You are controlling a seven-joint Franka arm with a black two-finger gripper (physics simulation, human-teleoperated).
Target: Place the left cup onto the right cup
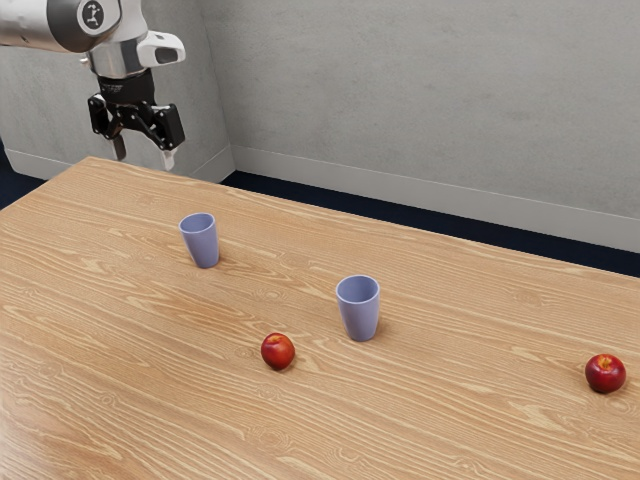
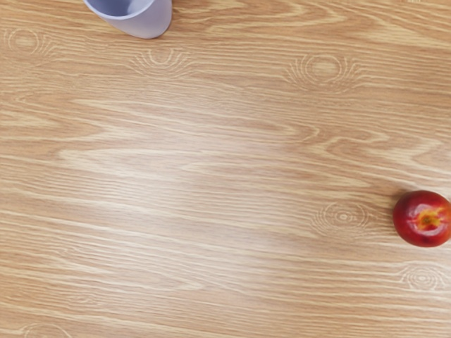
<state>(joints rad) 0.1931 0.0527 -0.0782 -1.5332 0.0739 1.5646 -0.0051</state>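
Observation:
Two lavender cups stand upright on the wooden table [image 1: 120, 330]. The left cup [image 1: 200, 240] is toward the exterior view's left, and the right cup [image 1: 358, 307] stands nearer the middle. My black gripper [image 1: 143, 152] hangs high above the table's far left edge, well up and left of the left cup, open with nothing between its fingers. In the wrist view a lavender cup [image 2: 134, 14] shows partly at the picture's edge; which cup it is I cannot tell.
A red apple [image 1: 278, 351] lies in front of the two cups, and another red apple [image 1: 605, 373] lies at the exterior view's far right. The wrist view also shows a red apple [image 2: 423, 218] on the wood grain. A grey wall stands behind the table.

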